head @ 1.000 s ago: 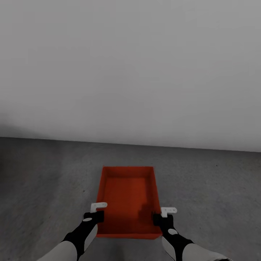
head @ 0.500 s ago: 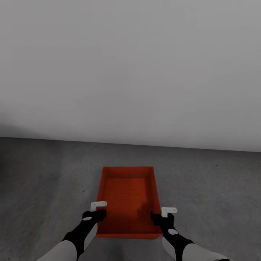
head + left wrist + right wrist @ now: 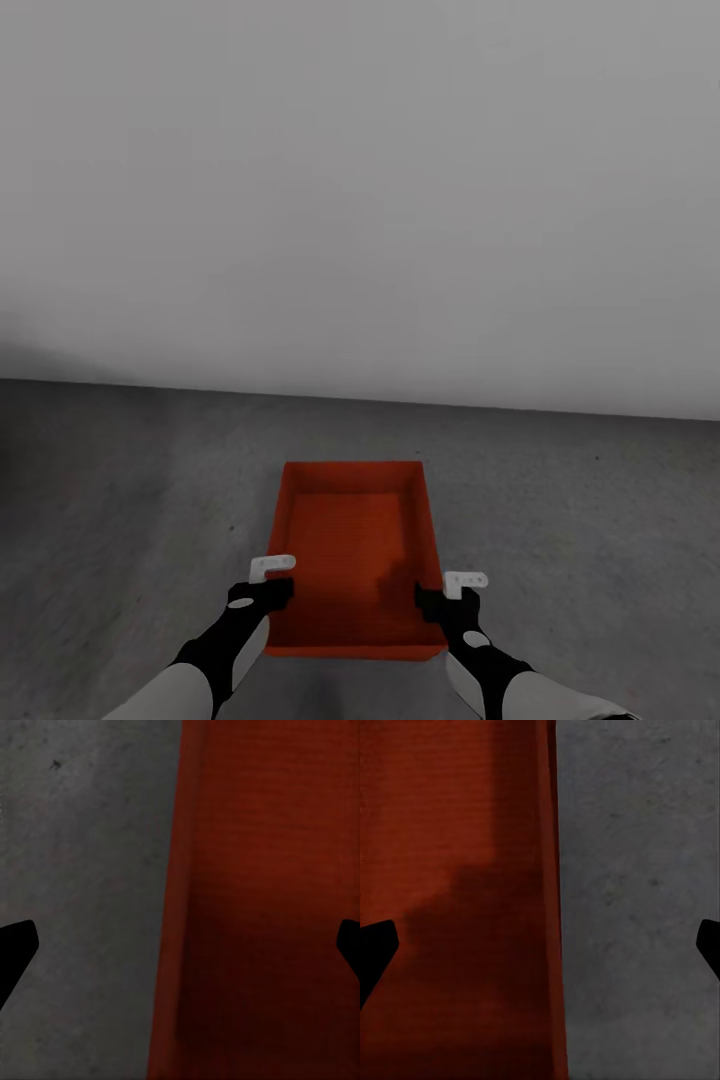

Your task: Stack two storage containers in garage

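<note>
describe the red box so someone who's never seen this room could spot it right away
Start at the plain white wall and drop down to the rough grey concrete floor in front of it. The storage container sits there, between the left gripper and the right gripper, whose open fingers straddle its side walls. It is a lidless red-orange rectangular box, the one bright thing among grey and white.

Head view: high, facing forward-down at floor (image 3: 130, 500) and wall (image 3: 360, 200). Both wrist views: close, straight down, each sharing a storage container (image 3: 355, 545) side wall with head view.
</note>
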Tool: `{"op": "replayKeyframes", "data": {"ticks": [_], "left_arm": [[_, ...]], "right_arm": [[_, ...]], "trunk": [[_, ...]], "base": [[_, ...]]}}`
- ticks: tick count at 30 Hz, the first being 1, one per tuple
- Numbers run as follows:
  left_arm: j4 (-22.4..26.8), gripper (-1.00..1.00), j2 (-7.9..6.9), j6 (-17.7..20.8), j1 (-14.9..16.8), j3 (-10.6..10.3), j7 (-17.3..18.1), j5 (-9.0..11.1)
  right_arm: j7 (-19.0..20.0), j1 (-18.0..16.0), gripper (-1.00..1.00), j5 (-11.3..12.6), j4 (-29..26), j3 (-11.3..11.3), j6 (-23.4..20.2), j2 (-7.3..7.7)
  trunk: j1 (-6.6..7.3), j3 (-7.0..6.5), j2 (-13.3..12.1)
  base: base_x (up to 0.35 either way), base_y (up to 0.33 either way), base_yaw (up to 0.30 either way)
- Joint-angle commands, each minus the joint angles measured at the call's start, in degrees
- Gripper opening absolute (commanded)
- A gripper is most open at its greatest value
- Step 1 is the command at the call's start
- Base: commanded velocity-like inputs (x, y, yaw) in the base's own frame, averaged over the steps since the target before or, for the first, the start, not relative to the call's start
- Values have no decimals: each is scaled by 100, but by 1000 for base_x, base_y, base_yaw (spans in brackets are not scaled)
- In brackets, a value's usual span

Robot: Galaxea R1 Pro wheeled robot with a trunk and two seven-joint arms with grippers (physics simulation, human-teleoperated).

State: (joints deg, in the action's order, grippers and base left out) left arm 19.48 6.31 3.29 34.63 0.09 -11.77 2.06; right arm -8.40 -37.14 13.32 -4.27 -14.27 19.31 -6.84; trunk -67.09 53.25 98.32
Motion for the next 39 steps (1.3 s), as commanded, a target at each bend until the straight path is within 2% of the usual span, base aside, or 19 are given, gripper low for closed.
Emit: {"op": "replayKeyframes", "data": {"ticks": [1, 39], "left_arm": [[12, 100, 2, 32, -1, 0, -18, 22], [6, 100, -7, 26, -1, 24, -18, 28]], "right_arm": [[-22, -3, 100, 48, 5, -49, 19, -3], [-22, -4, 100, 48, 5, -50, 13, -10]], "trunk": [[23, -15, -40], [858, -697, -1564]], "base": [[0, 0, 0], [0, 0, 0]]}}
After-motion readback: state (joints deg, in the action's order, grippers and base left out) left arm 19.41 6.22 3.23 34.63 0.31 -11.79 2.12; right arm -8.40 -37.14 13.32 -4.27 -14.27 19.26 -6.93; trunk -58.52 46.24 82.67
